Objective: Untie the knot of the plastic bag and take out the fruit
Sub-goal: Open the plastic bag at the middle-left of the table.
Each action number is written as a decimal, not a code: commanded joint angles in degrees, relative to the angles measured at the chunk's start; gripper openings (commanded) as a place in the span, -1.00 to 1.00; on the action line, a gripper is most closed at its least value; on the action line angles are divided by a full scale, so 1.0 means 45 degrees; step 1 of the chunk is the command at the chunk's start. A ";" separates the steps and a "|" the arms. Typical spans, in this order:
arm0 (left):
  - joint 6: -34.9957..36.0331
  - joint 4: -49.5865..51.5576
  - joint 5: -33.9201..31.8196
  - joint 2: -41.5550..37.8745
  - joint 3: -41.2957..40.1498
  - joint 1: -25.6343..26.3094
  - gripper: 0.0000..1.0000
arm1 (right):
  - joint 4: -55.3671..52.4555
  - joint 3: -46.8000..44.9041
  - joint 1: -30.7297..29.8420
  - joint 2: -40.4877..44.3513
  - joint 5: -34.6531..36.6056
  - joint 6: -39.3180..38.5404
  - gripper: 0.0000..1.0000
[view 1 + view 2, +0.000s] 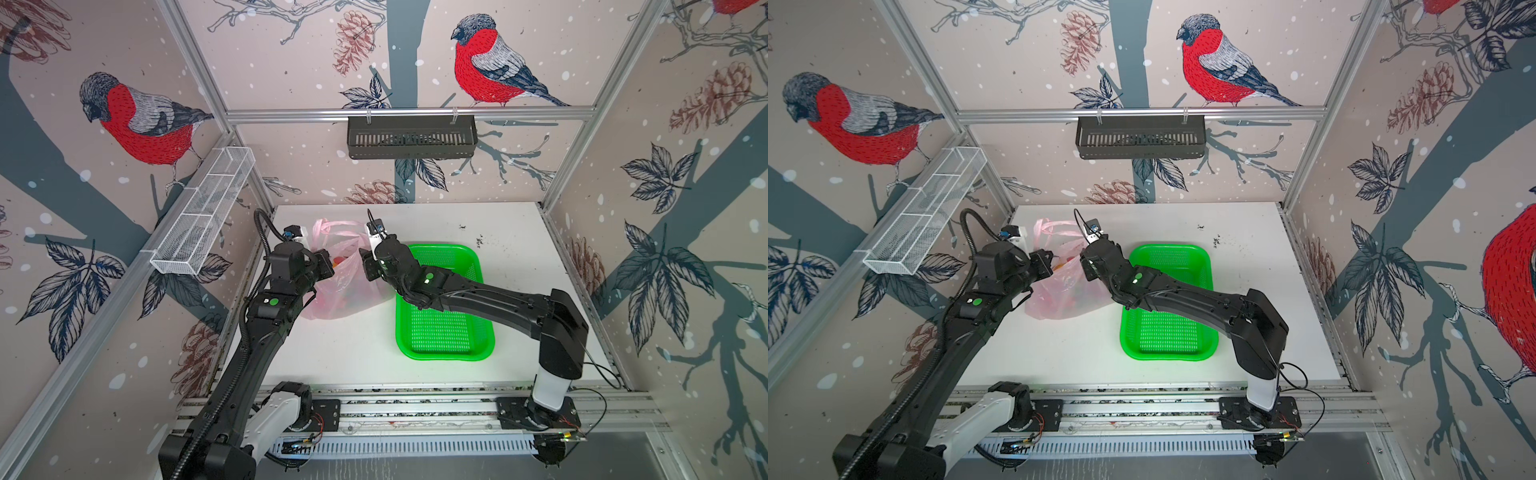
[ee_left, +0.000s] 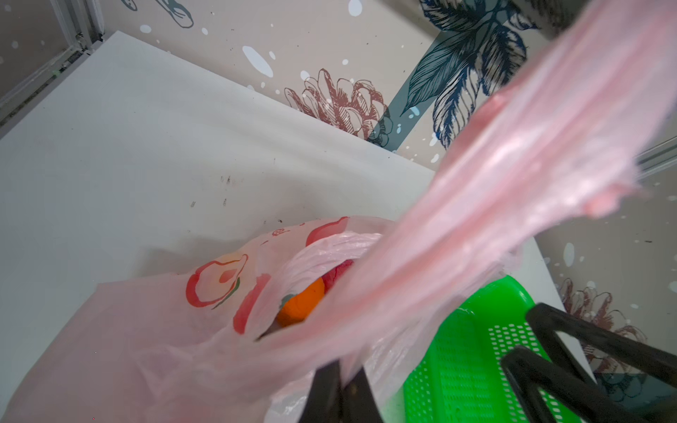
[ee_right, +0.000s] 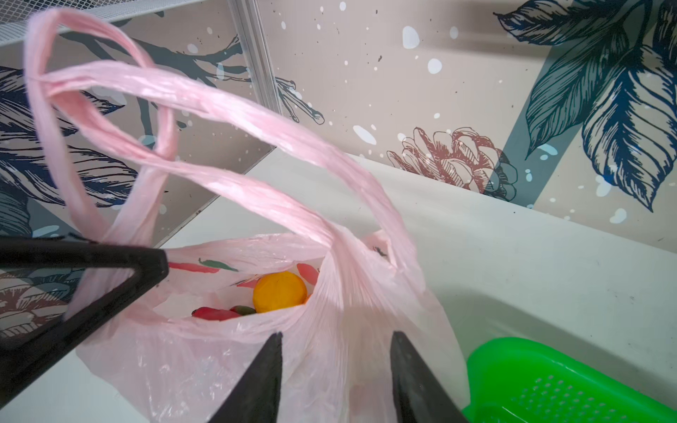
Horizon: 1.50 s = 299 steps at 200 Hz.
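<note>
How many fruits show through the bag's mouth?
2: a round orange citrus and, beside it, a red fruit, both inside the plastic bag. Others may be hidden under the film.

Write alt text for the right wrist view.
Open pink plastic bag on a white table, its loop handles standing up, an orange fruit and a red fruit inside. The right end effector straddles the bag's near edge, jaws apart; green tray beside it.

Mouth of bag (image 3: 205, 351) gapes between both grippers; orange fruit (image 3: 279, 292) shows through opening. Looped handles (image 3: 234, 113) arch over mouth, partly barring way down. At one side left gripper (image 2: 340, 392) pinches stretched pink strip; right gripper (image 3: 335, 377), jaws apart, crowds opposite rim. Green tray (image 1: 444, 332) just beside bag. Open table (image 1: 357, 357) in front.
</note>
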<state>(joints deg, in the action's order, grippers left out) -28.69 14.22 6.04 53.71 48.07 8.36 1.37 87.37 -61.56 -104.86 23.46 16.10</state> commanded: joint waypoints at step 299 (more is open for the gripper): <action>-0.1868 -0.1837 0.0622 -0.4546 -0.2886 -0.0022 -0.93 | -0.0510 0.0572 -0.0085 -0.0863 -0.0220 0.4277 0.44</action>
<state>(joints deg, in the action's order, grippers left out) -35.99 7.05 8.75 34.46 34.96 8.36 -3.46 88.14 -62.52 -106.96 22.50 31.70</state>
